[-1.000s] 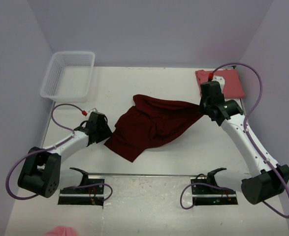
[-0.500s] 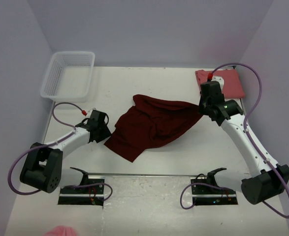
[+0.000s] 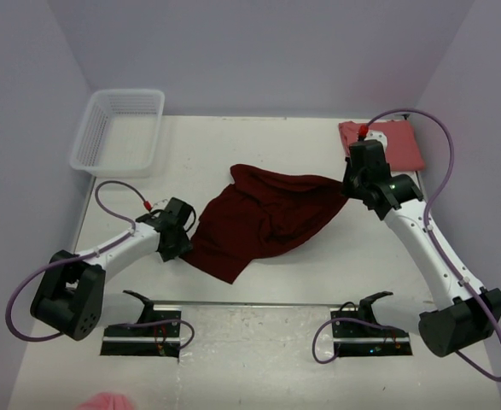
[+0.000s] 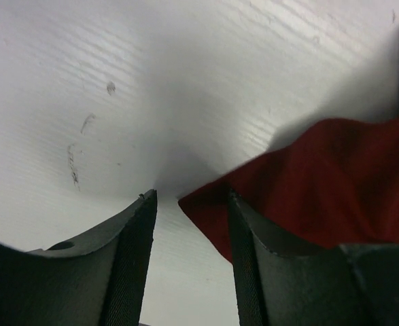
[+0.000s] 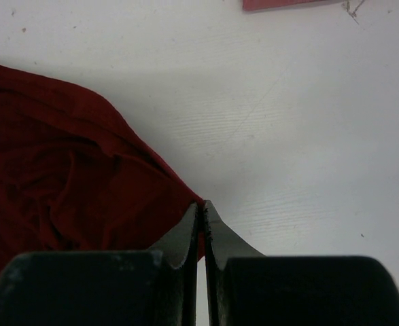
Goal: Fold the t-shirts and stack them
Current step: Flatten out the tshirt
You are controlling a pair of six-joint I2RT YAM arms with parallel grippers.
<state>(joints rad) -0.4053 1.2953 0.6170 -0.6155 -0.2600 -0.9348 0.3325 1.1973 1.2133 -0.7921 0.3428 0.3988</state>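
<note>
Top external view shows you two t-shirts: one maroon t-shirt (image 3: 263, 218) crumpled mid-counter (image 3: 276, 282), one pink t-shirt (image 3: 399, 145) folded at the far right corner. Your right jaws are clamped on the maroon t-shirt's edge. Your left jaws stand apart around its near-left corner.

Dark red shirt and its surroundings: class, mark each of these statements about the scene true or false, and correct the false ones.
1. The dark red shirt lies crumpled and unfolded in the middle of the table. True.
2. The right fingers are shut on an edge of the dark red shirt. True.
3. The left fingers are clamped on the shirt's corner. False: they stand open, with the corner's tip showing in the gap between them.
4. The pink shirt lies in the white basket. False: it lies on the table at the far right, behind the right arm; the basket stands at the far left.
</note>
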